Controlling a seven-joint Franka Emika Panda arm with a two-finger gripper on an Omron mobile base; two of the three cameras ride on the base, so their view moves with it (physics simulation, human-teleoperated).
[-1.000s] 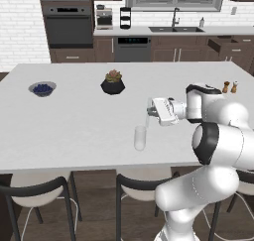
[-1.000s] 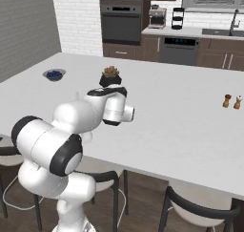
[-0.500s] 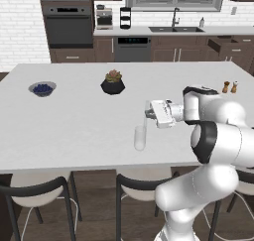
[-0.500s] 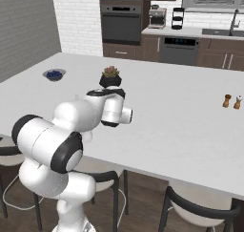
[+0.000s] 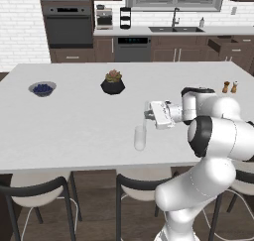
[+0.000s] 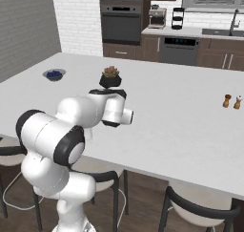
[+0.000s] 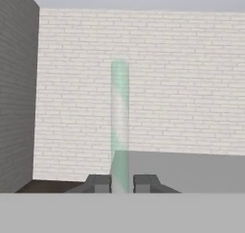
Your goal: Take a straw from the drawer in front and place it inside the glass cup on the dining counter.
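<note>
Arm's bent over the counter (image 6: 181, 126), blocking the stuff right in front of it. Plant pot (image 6: 110, 77) and blue bowl (image 6: 54, 74) sit behind, shakers (image 6: 232, 101) way off right.

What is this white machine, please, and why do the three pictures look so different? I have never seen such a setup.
It is a white robot arm on a driving base in a simulated kitchen. Two cameras sit behind it, left and right; the third looks along its two-finger gripper. That gripper is shut on a thin pale straw, held upright above a small clear glass cup. The cup stands on the large white dining counter, with a small bowl of blue berries, a dark potted plant and two small shakers.
</note>
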